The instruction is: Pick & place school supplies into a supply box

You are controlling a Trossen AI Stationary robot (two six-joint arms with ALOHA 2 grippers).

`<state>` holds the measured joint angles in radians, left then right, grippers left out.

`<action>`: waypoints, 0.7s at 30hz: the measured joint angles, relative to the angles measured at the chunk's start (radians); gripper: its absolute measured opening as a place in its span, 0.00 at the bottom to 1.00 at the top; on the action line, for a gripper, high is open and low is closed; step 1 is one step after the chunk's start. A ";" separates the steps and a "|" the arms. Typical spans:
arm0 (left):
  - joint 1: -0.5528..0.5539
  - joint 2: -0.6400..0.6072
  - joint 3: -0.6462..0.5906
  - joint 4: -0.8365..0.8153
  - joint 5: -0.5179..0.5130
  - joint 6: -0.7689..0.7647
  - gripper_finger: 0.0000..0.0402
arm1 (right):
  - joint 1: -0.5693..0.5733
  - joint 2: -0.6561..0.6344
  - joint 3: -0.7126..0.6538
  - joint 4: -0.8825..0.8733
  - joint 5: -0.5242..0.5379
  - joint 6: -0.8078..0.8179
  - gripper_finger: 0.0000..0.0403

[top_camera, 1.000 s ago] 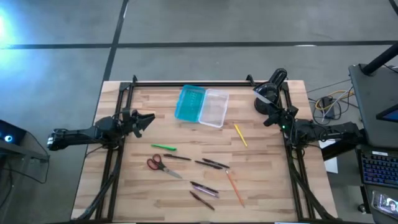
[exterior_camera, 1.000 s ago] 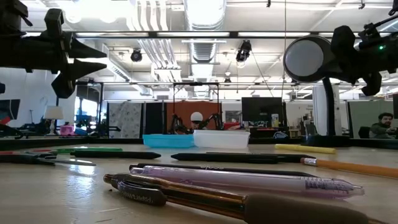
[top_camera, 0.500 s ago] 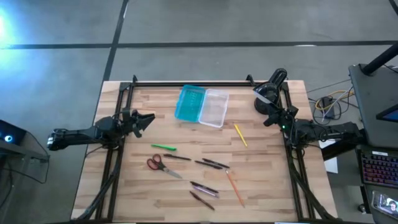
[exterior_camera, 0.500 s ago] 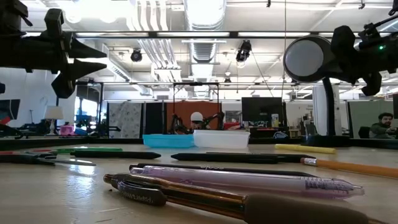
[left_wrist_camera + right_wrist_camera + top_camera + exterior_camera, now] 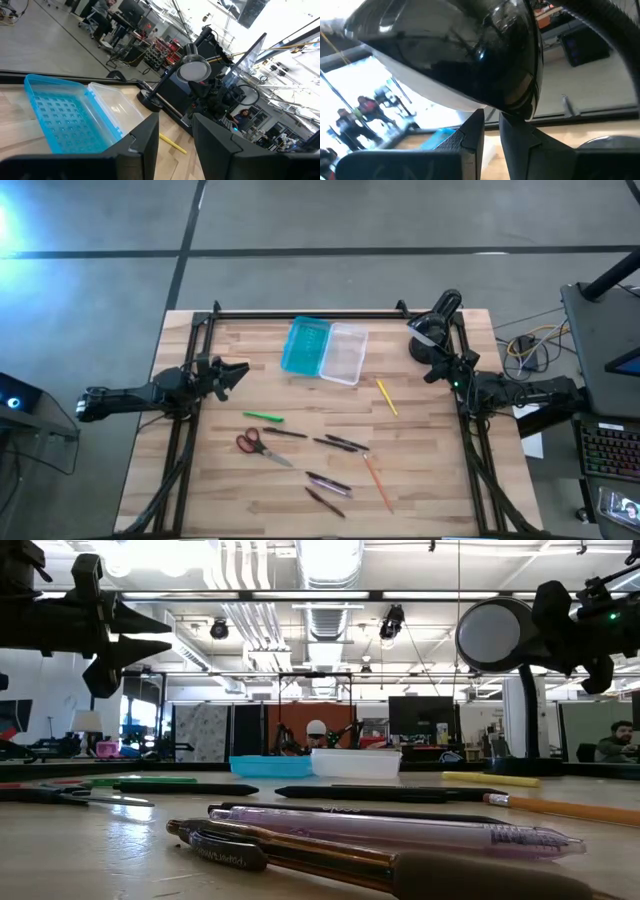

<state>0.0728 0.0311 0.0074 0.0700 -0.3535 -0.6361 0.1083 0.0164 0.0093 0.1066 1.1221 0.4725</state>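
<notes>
Nothing changed vs half a sec and a sec ago: same poses, same layout, so task judged not started, all supplies still to pick. Nearest front edge: dark pens (image 5: pixel 328 488) and orange pencil (image 5: pixel 377 482), lying flat. Mid-table: red scissors (image 5: pixel 252 444), green marker (image 5: pixel 263 417), more dark pens (image 5: pixel 338 442), yellow pencil (image 5: pixel 386 396) toward right side. Left gripper (image 5: pixel 238 371) held above left table edge, jaws narrowly parted, empty. Right gripper (image 5: pixel 432 370) parked at right edge beside black lamp (image 5: pixel 437 320), jaws a small gap apart, gripping nothing. Farthest, near back rail: supply box (image 5: pixel 324 350) lying open, blue half (image 5: pixel 62 120) and clear half (image 5: pixel 117 106) side by side, both empty, well apart from supplies.
</notes>
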 joint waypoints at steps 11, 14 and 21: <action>0.000 0.000 0.000 0.000 0.000 0.000 0.26 | -0.002 -0.009 0.001 0.062 -0.081 0.228 0.13; 0.000 0.000 0.000 0.000 0.000 0.000 0.26 | -0.002 0.004 0.001 0.062 -0.161 0.234 0.13; 0.000 0.002 0.000 -0.001 0.000 0.000 0.26 | -0.001 0.048 0.001 0.045 -0.231 0.368 0.13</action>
<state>0.0727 0.0328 0.0071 0.0692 -0.3538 -0.6361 0.1074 0.0646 0.0102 0.1514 0.8912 0.8401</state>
